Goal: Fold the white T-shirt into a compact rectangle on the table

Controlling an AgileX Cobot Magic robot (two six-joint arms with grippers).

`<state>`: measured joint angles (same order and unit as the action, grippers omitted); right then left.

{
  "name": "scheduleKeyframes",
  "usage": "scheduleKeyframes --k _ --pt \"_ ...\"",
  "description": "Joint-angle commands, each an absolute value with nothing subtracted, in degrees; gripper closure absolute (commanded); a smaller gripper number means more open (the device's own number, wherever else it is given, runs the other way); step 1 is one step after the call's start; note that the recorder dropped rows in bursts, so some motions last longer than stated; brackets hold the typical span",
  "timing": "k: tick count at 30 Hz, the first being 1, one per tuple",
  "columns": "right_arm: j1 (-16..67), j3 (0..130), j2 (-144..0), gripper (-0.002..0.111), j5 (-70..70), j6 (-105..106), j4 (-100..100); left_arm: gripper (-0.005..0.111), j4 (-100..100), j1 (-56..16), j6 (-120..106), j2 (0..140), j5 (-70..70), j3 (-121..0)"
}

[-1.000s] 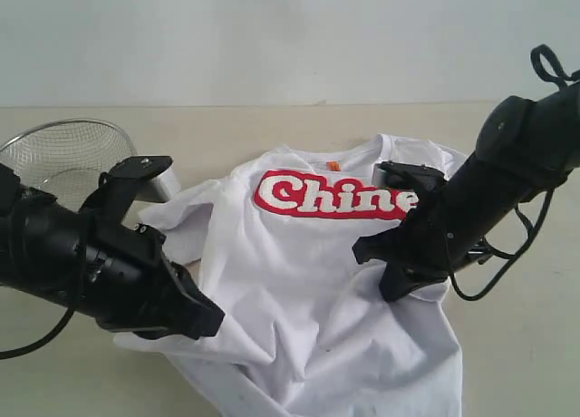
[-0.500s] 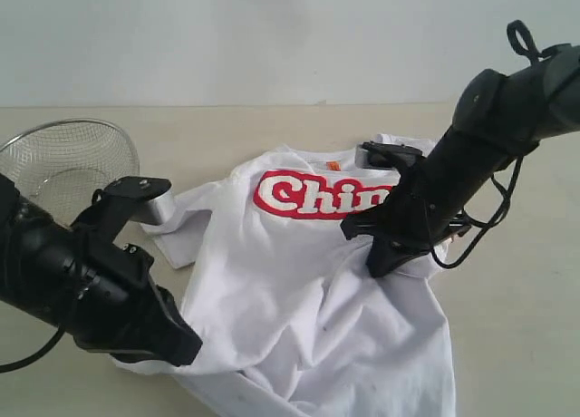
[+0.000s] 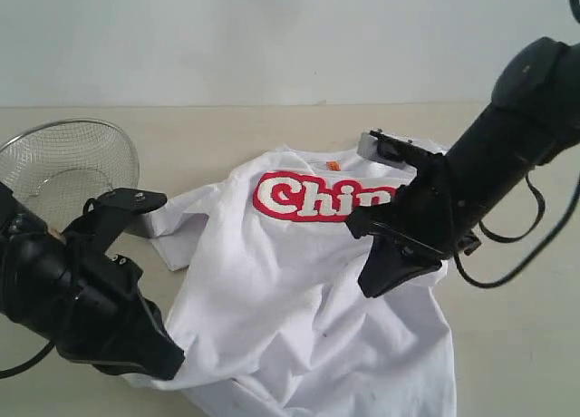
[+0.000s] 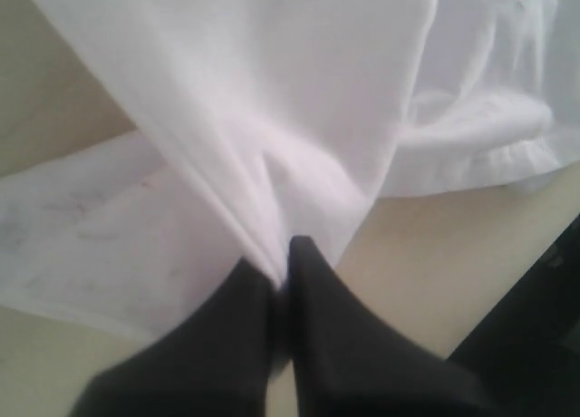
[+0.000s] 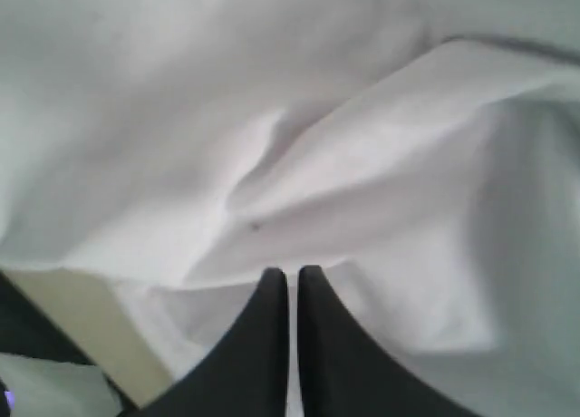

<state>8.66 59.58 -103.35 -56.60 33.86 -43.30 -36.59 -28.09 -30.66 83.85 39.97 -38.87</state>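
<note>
My left pincer [image 3: 170, 361] has drawn back and my right pincer [image 3: 373, 283] has edged inward; the left is pinched tight on a fold and the right is shut and empty above the white T-shirt [image 3: 290, 299], which lies rumpled on the table [image 3: 227, 131].

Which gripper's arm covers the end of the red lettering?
The right gripper, shut and empty above the white T-shirt beside the chest; the left gripper pinches a lower corner.

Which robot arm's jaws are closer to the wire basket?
Left. The left jaws pinch the white T-shirt at its near edge, on the same side as the basket. The right jaws are empty above the shirt's opposite side, with the shirt's width between them and the basket.
</note>
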Motion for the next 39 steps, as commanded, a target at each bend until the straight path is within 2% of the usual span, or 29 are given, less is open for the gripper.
scheduleKeyframes --k 1,5,7,10,11,13,14,16,17,18,19,22,23,26,33,39 --pt "12.4 50.3 -96.8 0.108 -53.4 44.3 -54.8 0.102 -35.7 -28.6 -31.0 83.0 41.1 -39.1" --pt "18.9 46.3 -96.6 0.108 -46.8 44.6 -54.6 0.102 -33.9 -28.6 -31.7 83.0 41.9 -39.1" --pt "21.4 45.1 -96.7 0.108 -44.7 44.6 -54.6 0.098 -33.0 -28.6 -31.9 83.0 43.1 -39.1" --pt "23.2 44.5 -96.7 0.108 -44.5 44.0 -53.3 0.082 -32.5 -28.6 -31.9 83.0 44.8 -39.1" --pt "23.7 44.5 -96.7 0.108 -46.3 43.5 -51.8 0.065 -32.5 -28.6 -31.9 83.0 45.1 -39.1" --pt "23.7 44.5 -96.7 0.108 -48.2 40.9 -48.6 0.054 -32.5 -28.6 -31.9 83.0 44.8 -39.1" --pt "23.7 44.5 -96.7 0.108 -48.5 39.5 -47.0 0.056 -32.4 -28.6 -31.9 83.0 44.6 -39.1" --pt "23.7 44.5 -96.3 0.105 -48.2 28.2 -37.3 0.067 -32.4 -28.6 -31.9 83.0 43.3 -39.1" --pt "23.7 43.7 -94.9 0.097 -45.5 21.3 -31.0 0.082 -32.4 -28.6 -31.9 83.0 43.0 -39.1" --pt "23.7 43.4 -94.0 0.093 -44.6 19.2 -28.9 0.089 -32.2 -28.6 -31.9 83.0 42.7 -39.1" --pt "23.5 42.3 -91.4 0.080 -42.4 14.0 -24.9 0.102 -31.6 -28.6 -32.0 83.0 41.9 -39.1" --pt "23.2 40.0 -86.8 0.042 -43.4 6.8 -21.1 0.102 -31.7 -28.6 -31.9 83.0 41.3 -39.1" --pt "23.2 39.0 -86.0 0.036 -44.6 5.9 -20.9 0.102 -31.7 -28.6 -31.9 83.0 41.0 -39.1" --pt "23.2 34.9 -84.8 0.046 -44.0 3.6 -20.8 0.102 -31.7 -28.6 -31.9 83.0 40.3 -39.1" --pt "23.2 28.0 -84.8 0.046 -32.4 4.3 -24.5 0.102 -31.7 -28.6 -31.8 83.0 40.2 -39.1" --pt "23.2 27.8 -84.8 0.046 -29.8 12.2 -34.4 0.102 -31.9 -28.6 -31.8 83.0 40.3 -39.1"
